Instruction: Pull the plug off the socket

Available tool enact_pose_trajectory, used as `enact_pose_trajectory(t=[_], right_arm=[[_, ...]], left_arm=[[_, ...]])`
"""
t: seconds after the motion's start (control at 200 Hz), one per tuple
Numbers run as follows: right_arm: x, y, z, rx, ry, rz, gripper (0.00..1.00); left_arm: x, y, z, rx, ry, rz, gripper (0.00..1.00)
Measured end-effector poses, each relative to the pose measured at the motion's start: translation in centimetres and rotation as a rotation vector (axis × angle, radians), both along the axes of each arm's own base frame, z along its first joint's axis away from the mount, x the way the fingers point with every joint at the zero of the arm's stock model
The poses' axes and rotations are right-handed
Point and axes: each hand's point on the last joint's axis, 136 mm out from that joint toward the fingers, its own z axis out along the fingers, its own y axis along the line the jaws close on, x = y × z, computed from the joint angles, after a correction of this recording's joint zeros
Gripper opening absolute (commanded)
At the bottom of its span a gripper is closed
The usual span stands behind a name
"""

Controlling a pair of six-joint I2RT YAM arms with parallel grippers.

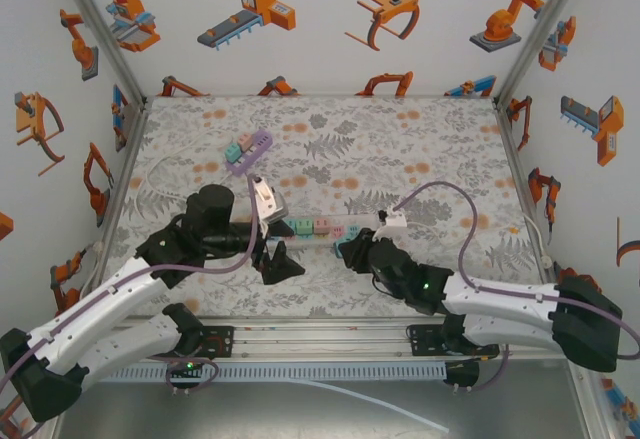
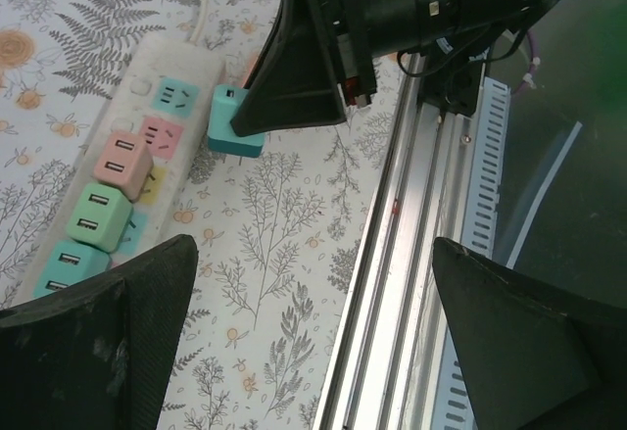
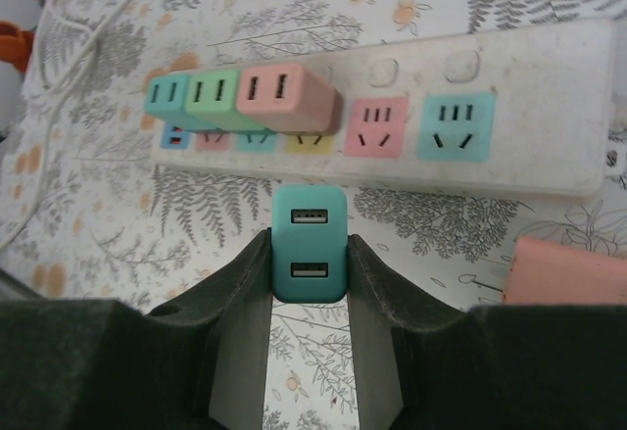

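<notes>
Plug step looks done: teal plug [image 3: 310,244] pinched between fingers of right gripper [image 3: 310,259], clear of power strip [image 3: 529,146], just beside its near edge. Next move, my guess: lower plug to surface [image 2: 274,215] and release, or go for three seated plugs [image 3: 240,97]. Left gripper [image 2: 313,263] spread wide, holding nothing. Right wrist view shows pinch and two bare sockets. Left wrist view shows plug from side, low over surface. Top view adds purple strip [image 1: 250,151] further back.
</notes>
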Motion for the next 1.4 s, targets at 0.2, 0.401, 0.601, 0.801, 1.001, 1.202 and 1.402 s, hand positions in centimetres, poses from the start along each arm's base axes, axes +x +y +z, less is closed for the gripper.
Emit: enact_pose_trajectory(t=[0.2,0.401,0.601,0.801,1.001,1.202,1.402], right_arm=[[0.7,-0.9,-2.5,-0.034,0.02,-0.104,0.03],[0.7,-0.8,-4.2,-0.037,0.044,-0.148,0.09],[0.4,-0.9,-5.3,-0.017,0.081,-0.186,0.22],[0.3,-1.2,-5.5,0.012,0.105,-0.222,0.29],[0.2,-1.7,-5.6,0.017,0.117,-0.243,0.34],[-0.1,-2.7,-5.4,-0.016,0.119,-0.253,0.39],[-0.3,-3.6,-4.4,-0.005,0.106,-0.262,0.41]], left_arm=[[-0.5,-0.2,-0.7,0.025,0.004,-0.024,0.97],[-0.3,-0.4,-1.7,0.058,0.018,-0.024,0.97],[-0.2,-0.5,-2.2,0.075,0.02,-0.021,0.97],[-0.1,-0.5,-2.3,0.081,0.018,-0.02,0.97],[0.2,-0.6,-2.7,0.097,0.014,-0.005,0.97],[0.8,-0.4,-2.9,0.112,-0.003,0.031,0.97],[1.3,-0.2,-2.9,0.122,-0.018,0.06,0.97]])
